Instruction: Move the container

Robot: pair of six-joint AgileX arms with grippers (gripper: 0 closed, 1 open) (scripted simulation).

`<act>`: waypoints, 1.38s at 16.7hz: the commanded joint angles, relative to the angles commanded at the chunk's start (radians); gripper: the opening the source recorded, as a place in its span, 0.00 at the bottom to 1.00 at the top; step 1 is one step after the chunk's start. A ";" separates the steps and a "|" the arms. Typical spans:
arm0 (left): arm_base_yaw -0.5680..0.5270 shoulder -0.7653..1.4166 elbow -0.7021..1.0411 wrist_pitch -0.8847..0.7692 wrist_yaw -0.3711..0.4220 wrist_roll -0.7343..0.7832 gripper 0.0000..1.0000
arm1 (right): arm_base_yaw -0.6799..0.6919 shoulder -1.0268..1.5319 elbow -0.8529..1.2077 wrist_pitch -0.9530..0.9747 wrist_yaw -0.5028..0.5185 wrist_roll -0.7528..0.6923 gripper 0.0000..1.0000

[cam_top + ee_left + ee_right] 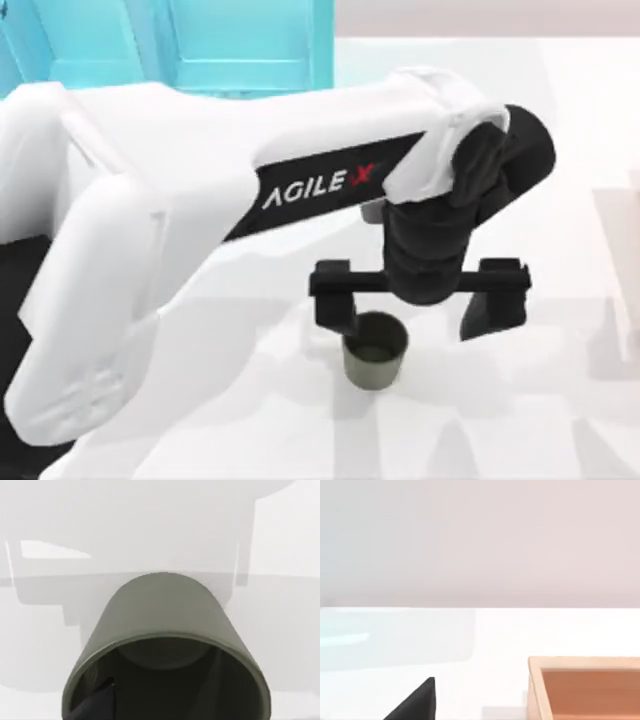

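Note:
The container (376, 352) is a small olive-grey round cup standing upright on the white table, a little right of centre in the top view. My left gripper (415, 308) hangs open just above it. The finger toward the table's left overlaps the cup's rim, and the other finger stands well clear on the cup's right. In the left wrist view the container (165, 630) is very close, its mouth facing the camera, with one black fingertip (97, 704) at its rim. My right arm is parked; one of its black fingertips (417, 704) shows above the bare table, gripping nothing.
A large turquoise shelf unit (240, 40) stands at the back left of the table. My left arm's white body (150, 250) covers much of the left side. An open wooden box (535, 690) sits near the right gripper.

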 joint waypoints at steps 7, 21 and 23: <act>-0.001 0.010 -0.087 0.094 0.000 0.000 1.00 | 0.000 0.000 0.000 0.000 0.000 0.000 1.00; -0.001 0.010 -0.087 0.094 0.000 0.000 0.00 | 0.000 0.000 0.000 0.000 0.000 0.000 1.00; -0.001 0.010 -0.087 0.094 0.000 0.000 0.00 | 0.000 0.000 0.000 0.000 0.000 0.000 1.00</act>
